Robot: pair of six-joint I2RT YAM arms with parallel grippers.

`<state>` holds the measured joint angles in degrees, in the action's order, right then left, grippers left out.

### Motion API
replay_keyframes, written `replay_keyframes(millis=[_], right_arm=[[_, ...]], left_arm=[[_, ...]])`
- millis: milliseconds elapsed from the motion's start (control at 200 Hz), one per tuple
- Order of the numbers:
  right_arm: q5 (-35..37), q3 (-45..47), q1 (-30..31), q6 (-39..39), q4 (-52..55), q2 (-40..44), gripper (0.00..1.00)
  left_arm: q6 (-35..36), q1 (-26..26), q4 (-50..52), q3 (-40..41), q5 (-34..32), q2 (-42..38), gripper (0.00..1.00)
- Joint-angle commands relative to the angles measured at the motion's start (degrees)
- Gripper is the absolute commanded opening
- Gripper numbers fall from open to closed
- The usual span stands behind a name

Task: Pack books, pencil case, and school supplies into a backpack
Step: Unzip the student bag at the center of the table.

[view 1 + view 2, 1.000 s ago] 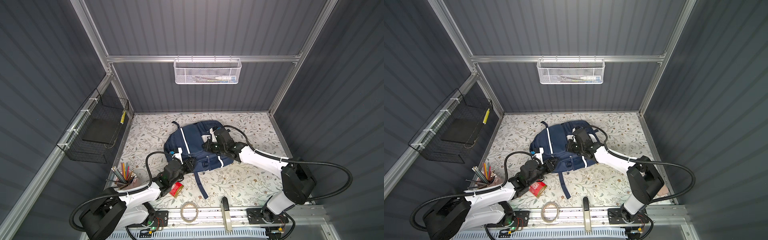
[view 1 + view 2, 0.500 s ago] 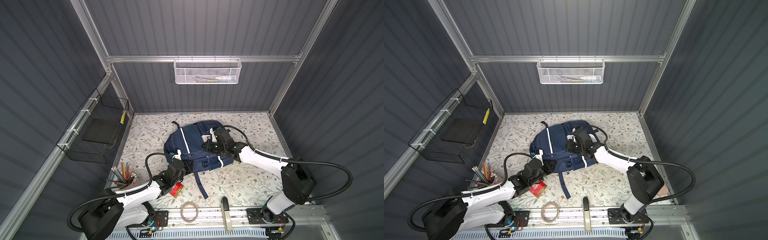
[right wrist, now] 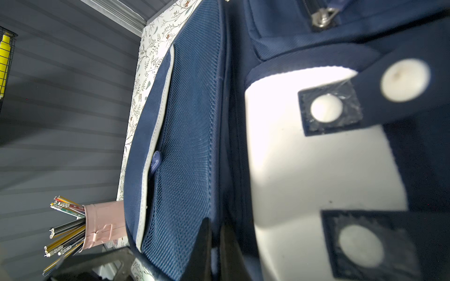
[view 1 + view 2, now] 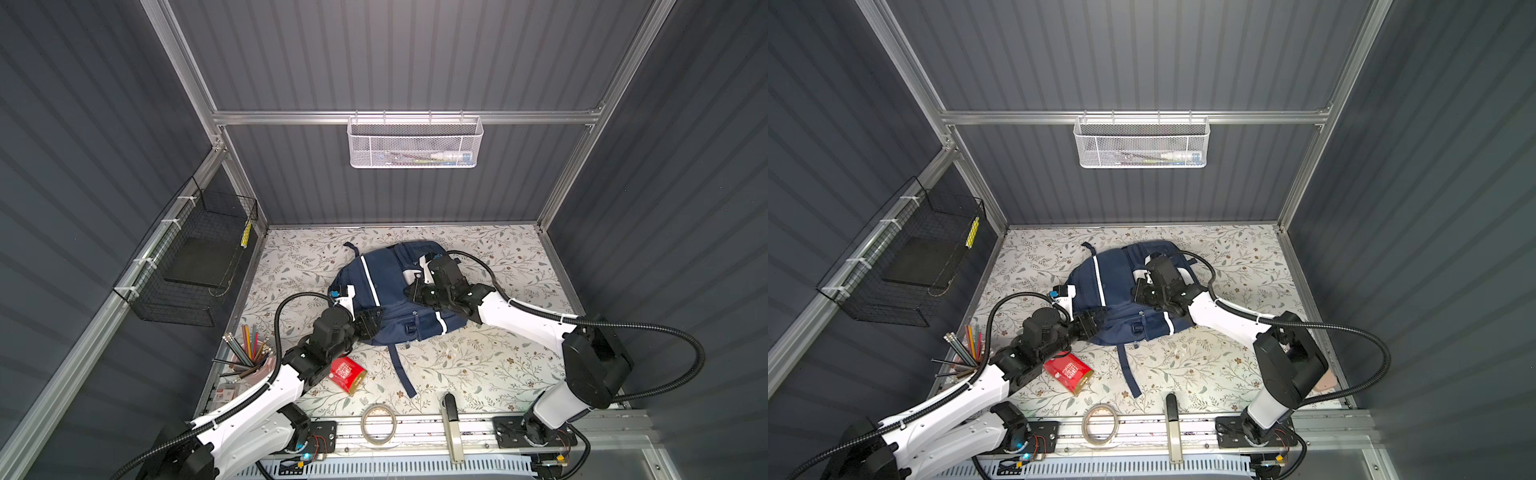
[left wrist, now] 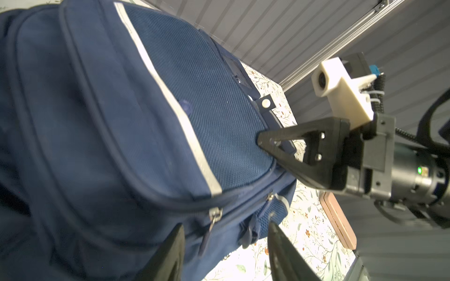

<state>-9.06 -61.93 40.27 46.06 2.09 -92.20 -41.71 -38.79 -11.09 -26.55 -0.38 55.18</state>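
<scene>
The backpack (image 4: 390,270) lies flat in the middle of the table (image 4: 503,374), nearer the back edge, with its front pockets facing up. My left claw (image 5: 225,225) sits at the backpack's front-left corner with its fingers spread. A zip pull (image 5: 205,239) and the bag's lower seam show in the gap, and I grip nothing. My right claw (image 3: 215,223) reaches in from the right edge onto the top of the bag, beside the white patch (image 3: 316,158) with its two dots. Its fingers are pressed together and seem to pinch a ridge of the navy fabric. The red gold-ended pack (image 4: 347,374) lies near the front-left corner, just beside my left arm and apart from the backpack. A cup of coloured pencils (image 4: 249,359) stands at the left edge, and a roll of clear tape (image 4: 378,424) lies at the front edge.
</scene>
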Motion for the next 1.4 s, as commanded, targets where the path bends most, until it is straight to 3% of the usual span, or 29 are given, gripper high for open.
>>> replay_keyframes(millis=[0, 135, 385, 555, 886, 1031, 1396], right_arm=[[-0.2, -0.8, -0.2, -0.4, -0.3, 0.1, 0.03], [0.0, -0.6, -0.2, -0.3, -0.3, 0.7, 0.03], [-0.6, -1.4, -0.2, -0.3, -0.5, -0.3, 0.03], [-0.9, -1.5, -0.1, -0.1, -0.7, -0.8, 0.03], [-0.5, -1.3, -0.1, -0.4, 0.2, -0.7, 0.03], [0.2, -1.9, -0.2, -1.4, 1.7, -0.4, 0.03], [-0.3, -0.8, -3.4, -4.3, 5.4, 1.8, 0.03]], left_arm=[[3.1, 0.2, 0.1, -2.2, 7.6, 4.9, 0.54], [2.6, 0.2, -6.5, -1.0, 8.6, 6.3, 0.51], [0.0, 0.2, -7.0, 1.8, 4.9, 6.5, 0.50], [-0.1, 0.1, -3.8, 1.6, 0.5, 7.6, 0.40], [0.8, 0.1, -7.8, 0.7, 4.2, 11.6, 0.17], [1.5, 0.2, 0.9, -1.3, -0.4, 9.3, 0.00], [4.3, 1.3, 17.3, -5.9, -7.2, 5.0, 0.00]])
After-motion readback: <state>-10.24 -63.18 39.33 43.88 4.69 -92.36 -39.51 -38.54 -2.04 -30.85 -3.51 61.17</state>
